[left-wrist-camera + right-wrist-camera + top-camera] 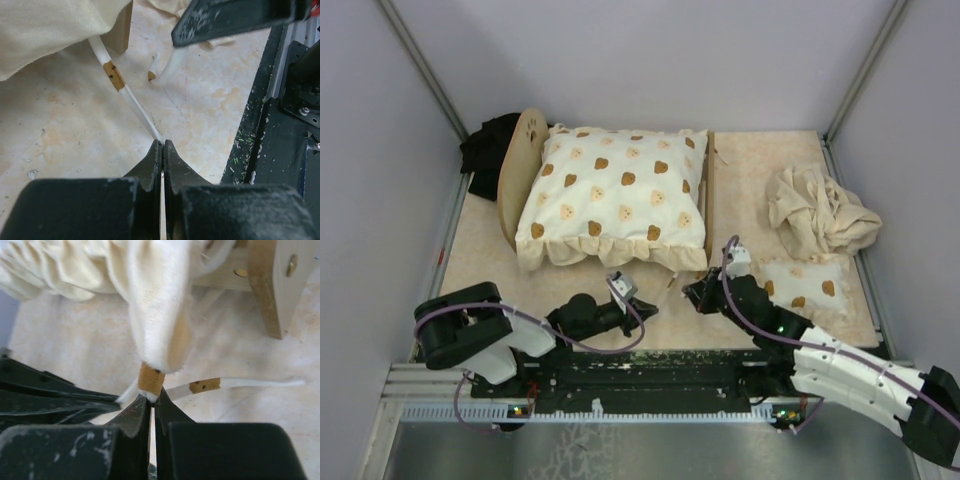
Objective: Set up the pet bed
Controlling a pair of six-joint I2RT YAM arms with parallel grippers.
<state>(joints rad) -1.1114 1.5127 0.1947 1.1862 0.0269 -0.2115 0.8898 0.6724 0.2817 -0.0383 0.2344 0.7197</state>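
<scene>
Tying step, I reckon: left gripper (162,146) pinching a tie (136,106), right gripper (151,399) pinching the second tie (150,380), lower middle. Next: cross them.

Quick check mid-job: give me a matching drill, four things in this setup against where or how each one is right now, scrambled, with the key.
Things:
1. large frilled cushion
2. beige cloth
3. black cloth
4. left gripper

Place or state:
A. far-left corner, behind the headboard
B. crumpled at the far right
C. lying on the pet bed
D. shut on a white tie

Pairs: 1-C, 2-B, 3-A, 4-D
</scene>
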